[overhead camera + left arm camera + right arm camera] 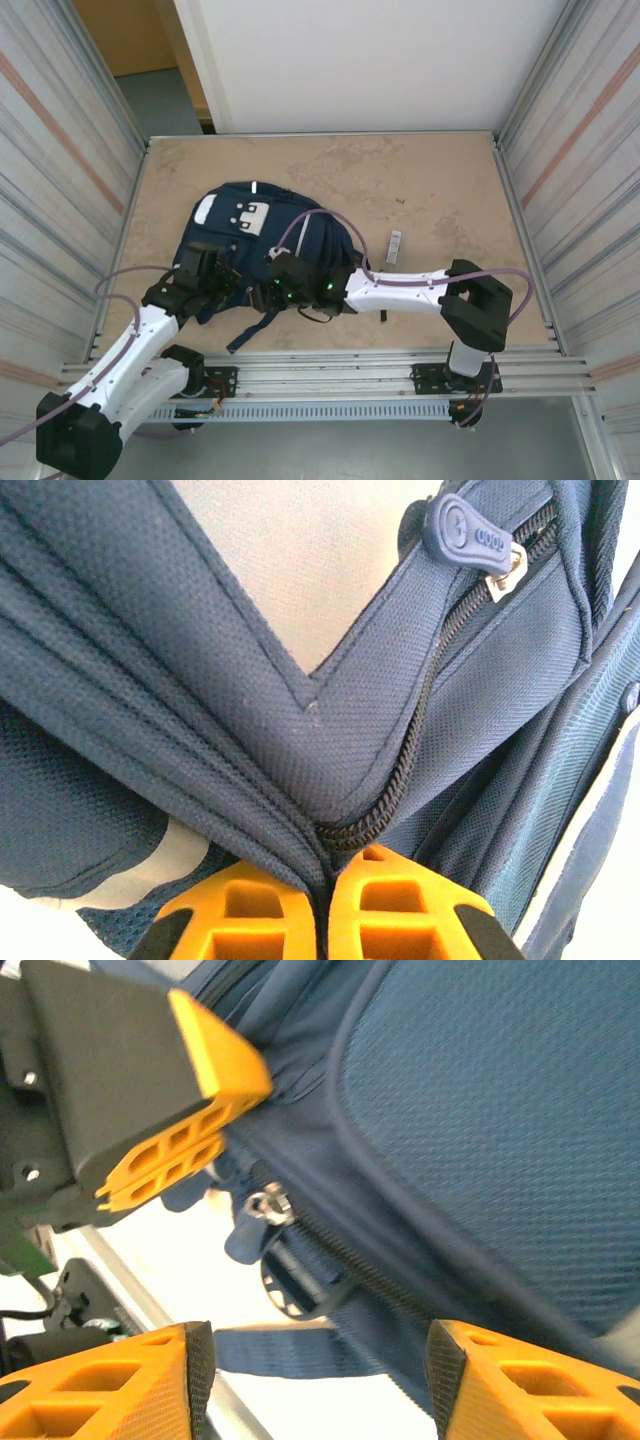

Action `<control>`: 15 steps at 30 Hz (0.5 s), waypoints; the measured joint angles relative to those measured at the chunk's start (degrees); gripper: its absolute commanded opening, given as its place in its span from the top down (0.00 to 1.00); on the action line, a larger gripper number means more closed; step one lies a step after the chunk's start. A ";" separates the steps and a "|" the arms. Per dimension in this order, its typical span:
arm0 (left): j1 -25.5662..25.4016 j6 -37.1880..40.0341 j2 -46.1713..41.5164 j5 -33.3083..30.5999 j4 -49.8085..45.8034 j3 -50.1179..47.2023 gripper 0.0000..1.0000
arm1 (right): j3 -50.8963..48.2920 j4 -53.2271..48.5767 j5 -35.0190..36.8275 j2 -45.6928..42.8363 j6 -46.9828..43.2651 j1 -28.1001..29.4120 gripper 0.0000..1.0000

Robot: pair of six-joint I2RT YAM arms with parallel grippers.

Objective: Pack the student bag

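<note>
The student bag, navy with white patches, lies left of the table's middle. My left gripper is at its near left edge. In the left wrist view the left gripper is shut on a fold of the student bag right beside the zipper track; a blue zipper pull hangs further up. My right gripper is at the bag's near edge, close beside the left one. The right gripper stands open, with the zipper slider and a strap ahead of its fingers.
A small white oblong item lies on the table to the right of the bag, and a tiny dark piece sits near the front rail. Metal walls close in both sides. The left gripper's orange fingers show in the right wrist view.
</note>
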 measured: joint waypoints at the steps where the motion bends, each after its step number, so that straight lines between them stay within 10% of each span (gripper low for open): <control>1: 0.00 -0.55 -0.04 0.63 0.48 -0.39 1.00 | 0.94 -0.26 0.57 1.03 1.81 0.81 0.45; 15: 0.00 -4.48 -2.08 6.54 6.01 -3.89 1.00 | 8.92 -6.60 10.71 7.96 26.56 2.56 0.66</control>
